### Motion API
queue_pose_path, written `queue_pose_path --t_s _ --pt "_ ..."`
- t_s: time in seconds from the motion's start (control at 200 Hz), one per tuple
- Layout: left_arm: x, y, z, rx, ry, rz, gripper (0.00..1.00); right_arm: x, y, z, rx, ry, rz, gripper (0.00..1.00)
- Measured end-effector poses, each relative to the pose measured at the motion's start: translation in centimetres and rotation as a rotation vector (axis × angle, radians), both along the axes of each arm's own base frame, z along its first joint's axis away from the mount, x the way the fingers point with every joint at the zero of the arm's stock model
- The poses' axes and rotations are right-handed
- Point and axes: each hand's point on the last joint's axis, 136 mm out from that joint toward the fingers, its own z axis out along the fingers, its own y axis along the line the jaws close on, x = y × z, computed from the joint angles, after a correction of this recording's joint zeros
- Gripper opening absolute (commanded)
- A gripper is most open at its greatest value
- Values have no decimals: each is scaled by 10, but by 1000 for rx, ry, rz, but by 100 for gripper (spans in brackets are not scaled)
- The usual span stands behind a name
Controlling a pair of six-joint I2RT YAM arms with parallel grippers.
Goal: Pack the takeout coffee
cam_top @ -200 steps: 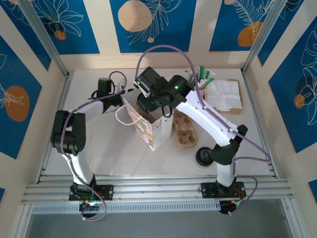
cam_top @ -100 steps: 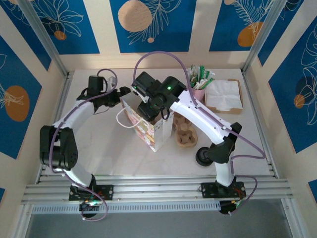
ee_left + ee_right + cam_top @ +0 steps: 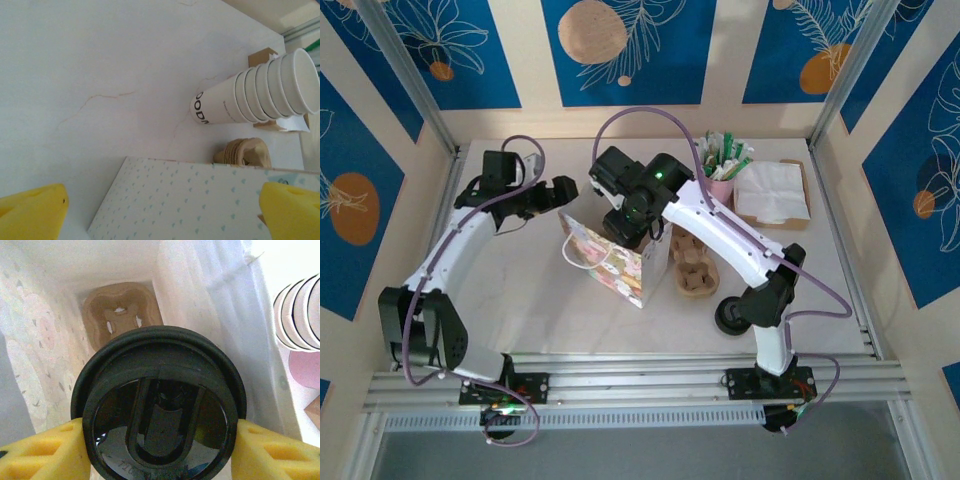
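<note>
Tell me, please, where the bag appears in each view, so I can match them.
Top external: bag mid-picture, left of the brown carriers.
Left wrist: bag's dotted side along the bottom edge.
Right wrist: bag's white inside around the lidded cup.
Shared landmark: the cup stack, beside the bag in both wrist views.

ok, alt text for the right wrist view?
The right tool grips a takeout coffee at its black lid, above an open paper bag with a cardboard cup carrier at its bottom. Stacked white cups stand at the right edge.
</note>
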Motion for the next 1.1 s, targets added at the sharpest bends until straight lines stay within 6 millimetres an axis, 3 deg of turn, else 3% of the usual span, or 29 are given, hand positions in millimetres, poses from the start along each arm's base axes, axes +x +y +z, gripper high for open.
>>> queue_pose_path --t_s 0.38,0.78,1.1 --pt "-14 8 13 69 -14 -16 100 -5 -2 -6 -14 39 47 60" --pt "-31 9 77 55 -141 -43 100 -9 -4 -9 -41 62 133 60" --pt "-55 -6 96 -17 -163 -146 100 -8 -13 -20 -88 100 134 60"
